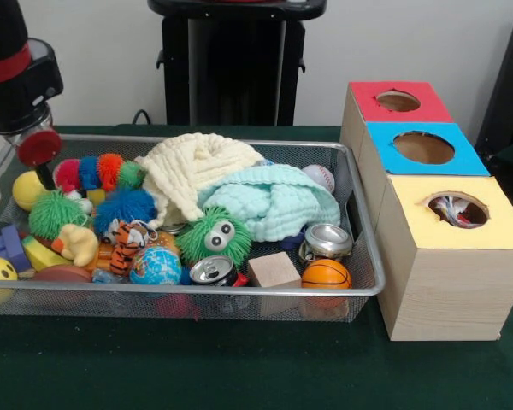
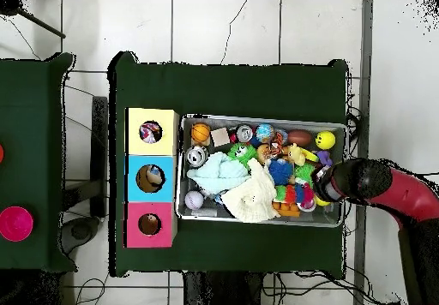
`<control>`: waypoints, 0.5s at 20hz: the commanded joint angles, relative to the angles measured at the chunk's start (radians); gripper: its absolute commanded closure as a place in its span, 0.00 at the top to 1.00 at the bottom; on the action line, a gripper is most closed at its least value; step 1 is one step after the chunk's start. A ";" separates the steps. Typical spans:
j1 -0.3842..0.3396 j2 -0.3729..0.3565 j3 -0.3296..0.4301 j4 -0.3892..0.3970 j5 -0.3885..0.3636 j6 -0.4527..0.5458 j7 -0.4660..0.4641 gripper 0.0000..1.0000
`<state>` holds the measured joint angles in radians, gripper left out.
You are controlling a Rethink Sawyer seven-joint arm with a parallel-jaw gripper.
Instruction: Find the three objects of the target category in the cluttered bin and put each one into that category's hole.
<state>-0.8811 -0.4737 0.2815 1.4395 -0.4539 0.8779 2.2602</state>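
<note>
Bin sits on the worktop, packed. Toward the front: crushed cans, light, slick, dented, I'd grab across the body. Behind, soft cloths will bunch, so pinch a fold. Gripper hovers at far left corner; can't tell its state. Holes in boxes just right of bin.

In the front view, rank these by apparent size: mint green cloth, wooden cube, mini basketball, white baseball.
1. Mint green cloth, clearly largest.
2. Wooden cube and mini basketball: look about alike, not ranked.
3. White baseball, smallest as seen, though partly hidden by the cloth and farther from the camera, so unsure.
</note>
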 commanded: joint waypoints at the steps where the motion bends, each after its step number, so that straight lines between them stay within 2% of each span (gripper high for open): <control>1: 0.050 0.008 0.006 0.089 -0.074 -0.027 -0.132 0.00; 6: 0.127 0.043 -0.004 0.131 -0.060 -0.102 0.023 0.00; 10: 0.190 0.092 -0.026 0.121 -0.045 -0.167 0.111 0.00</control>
<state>-0.7729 -0.4624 0.2684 1.4833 -0.4802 0.8367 2.2602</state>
